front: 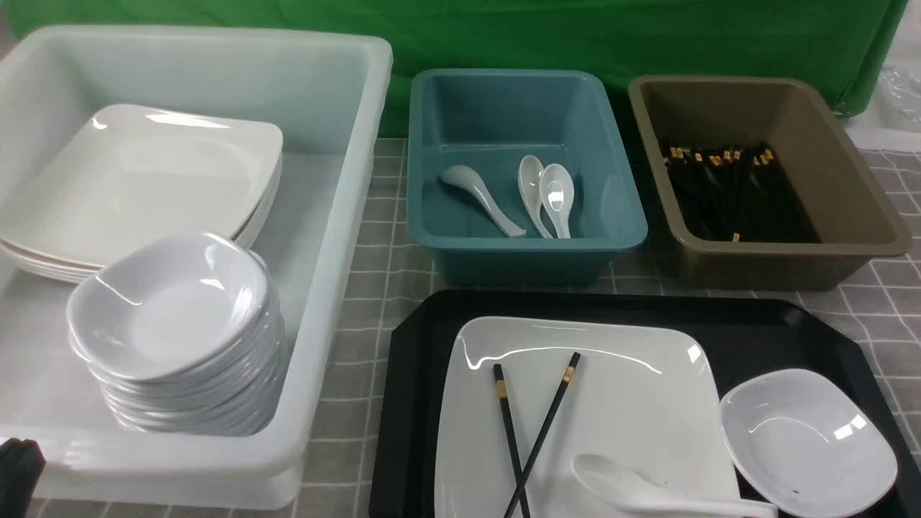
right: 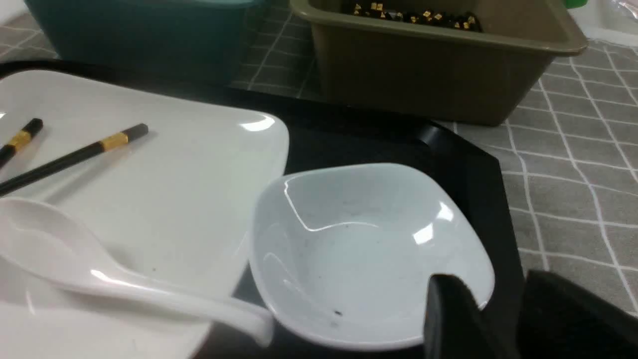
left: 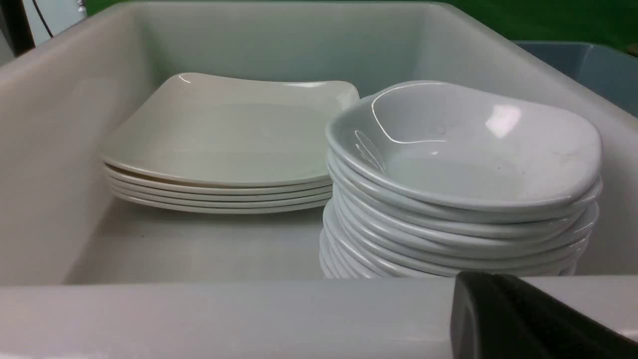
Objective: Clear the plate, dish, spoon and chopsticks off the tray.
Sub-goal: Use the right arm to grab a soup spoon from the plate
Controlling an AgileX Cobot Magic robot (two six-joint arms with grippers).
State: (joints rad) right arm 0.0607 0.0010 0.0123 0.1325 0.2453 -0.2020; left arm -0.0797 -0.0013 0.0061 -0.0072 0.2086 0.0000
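Two chopsticks [front: 548, 424] lie crossed on the plate [front: 633, 403]

My tray [front: 755, 338], at five o'clock in the front view, is black. On it the plate [front: 647, 403], dish [front: 806, 439] and spoon [front: 626, 489] are white, and the chopsticks [front: 548, 424] are black with gold bands. I see a teal bin [front: 529, 259] towards one o'clock, a brown bin [front: 791, 270] towards two, and a whitish tub [front: 334, 237] towards nine. The tablecloth [front: 345, 403] is grey with a white grid; the backdrop [front: 504, 32], at twelve, is plain green.
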